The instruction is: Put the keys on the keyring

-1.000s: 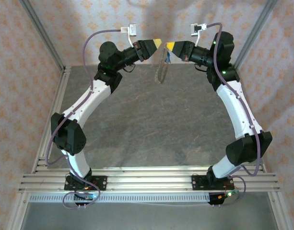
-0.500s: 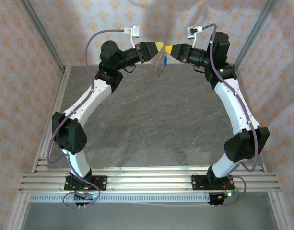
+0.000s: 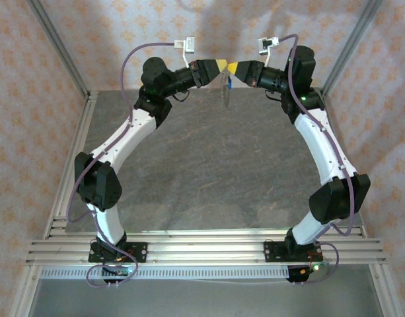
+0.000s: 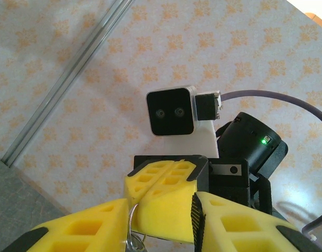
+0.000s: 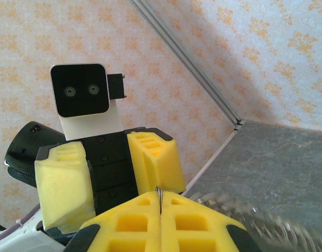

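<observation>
High above the back of the table, my two grippers meet tip to tip. My right gripper (image 3: 234,67) (image 5: 159,202) is shut, with a thin metal loop of the keyring (image 5: 159,192) pinched between its pads. The tan chain of the keyring (image 3: 222,94) hangs below the tips, and the blue key (image 3: 227,83) dangles beside it. My left gripper (image 3: 220,65) (image 4: 161,210) has its jaws apart, straddling the right gripper's closed fingertips (image 4: 166,197). A metal ring (image 4: 130,233) shows against the left gripper's left finger (image 4: 82,228). The chain is a blur at the lower right of the right wrist view.
Below the grippers lies the grey stone-patterned table (image 3: 215,172). Patterned walls and slanted aluminium posts (image 3: 57,46) close in the back corners. Across the near edge run aluminium rails (image 3: 202,249), where the arm bases are bolted.
The left gripper has moved right until its tips overlap the right gripper's, and its jaws have narrowed. The hanging chain has swung and now hangs straight down under the tips.
</observation>
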You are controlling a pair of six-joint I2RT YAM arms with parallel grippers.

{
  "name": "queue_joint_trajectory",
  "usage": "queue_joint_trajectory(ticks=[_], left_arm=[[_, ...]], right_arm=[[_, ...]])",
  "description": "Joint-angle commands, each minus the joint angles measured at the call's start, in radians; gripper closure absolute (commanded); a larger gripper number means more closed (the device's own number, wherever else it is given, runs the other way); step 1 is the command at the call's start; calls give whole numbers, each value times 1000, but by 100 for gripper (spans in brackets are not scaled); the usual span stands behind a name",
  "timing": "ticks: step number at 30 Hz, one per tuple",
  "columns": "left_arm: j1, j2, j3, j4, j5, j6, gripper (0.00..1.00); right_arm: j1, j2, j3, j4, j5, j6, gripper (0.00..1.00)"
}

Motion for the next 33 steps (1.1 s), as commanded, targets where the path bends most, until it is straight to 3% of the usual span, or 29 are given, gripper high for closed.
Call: queue_joint_trajectory(ticks=[1,7,14,23,33], left_arm=[[-25,5,-6,62,30,-17,63],[-30,-6,-26,49,21,-4,63],[-30,-14,-43,25,-10,10,52],[-29,-15,-42,18,-47,11,46],[-30,-12,-47,84,-60,-49,46]], right_arm=[[-7,-33,-16,81,15,16,100],[-20,-44,-43,138,21,57,100],[-21,-52,-53,140,21,56,100],[-22,-64,-69,150,26,57,100],[-22,-68,-95,200,49,88,100]])
